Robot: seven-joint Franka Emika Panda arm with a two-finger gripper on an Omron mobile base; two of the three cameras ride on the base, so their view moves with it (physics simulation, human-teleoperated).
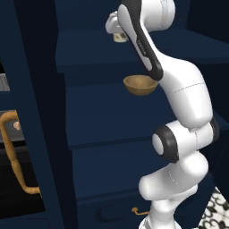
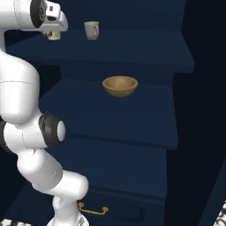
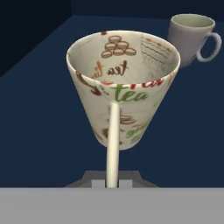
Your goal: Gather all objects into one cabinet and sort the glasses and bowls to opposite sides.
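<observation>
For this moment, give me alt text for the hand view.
A cream cone-shaped cup printed with tea words and biscuit drawings, its thin handle facing the camera, is held by that handle in the gripper, close in front above a dark navy shelf. A grey-beige handled mug stands behind it, toward the upper right.

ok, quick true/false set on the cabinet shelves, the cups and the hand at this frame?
1. The wooden bowl sits on a shelf below the one with the handled mug. True.
2. The cream cup close in front of the hand camera is plain, with no print. False: it carries printed lettering and pictures, inside and out.
3. The handled mug lies on its side. False: it stands upright, mouth up.
4. The hand is up at the mug's shelf level. True.
5. The bowl holds a cup. False: the bowl is empty.
</observation>
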